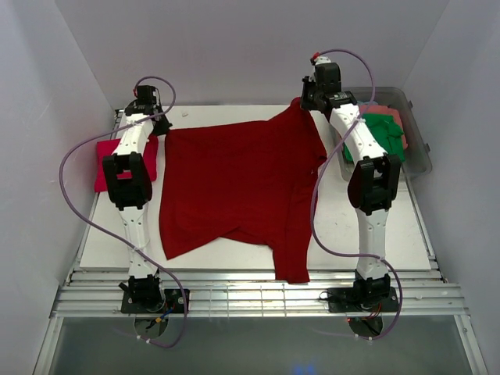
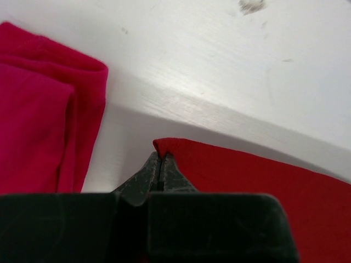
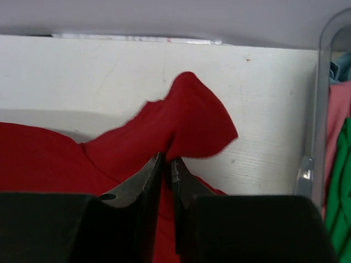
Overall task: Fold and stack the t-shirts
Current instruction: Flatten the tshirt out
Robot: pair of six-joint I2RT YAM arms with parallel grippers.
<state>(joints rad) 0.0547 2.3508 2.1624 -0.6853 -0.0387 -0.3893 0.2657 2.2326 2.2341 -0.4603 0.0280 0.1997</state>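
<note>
– Nearest lies one end of the red shirt (image 1: 234, 187), reaching the table's (image 1: 351, 226) near edge; what does the rest do?
– It spreads over the middle of the table, mostly flat; a slanting crease crosses the near part.
– Anything beside it?
– Pink shirt (image 1: 105, 168), folded, at the left edge, just clear of the red one.
– And the far corners?
– Left hand (image 2: 162, 159) is clamped on the far left corner, low over the table; right hand (image 3: 167, 159) is pinched tight on the far right corner and holds it raised, cloth bunching past the fingertips.
– So, stretching the far edge before a fold?
– That's my reading; done well, both corners would draw apart evenly until the edge goes taut; the right corner should come down level with the left; a gentle pull only, so the near end doesn't slide off the table and the crease eases out.
– Beyond that?
– Tub (image 1: 418, 148) at the far right; green shirt (image 1: 383, 133) and coral shirt (image 3: 337, 120) wait inside, unfolded.
</note>
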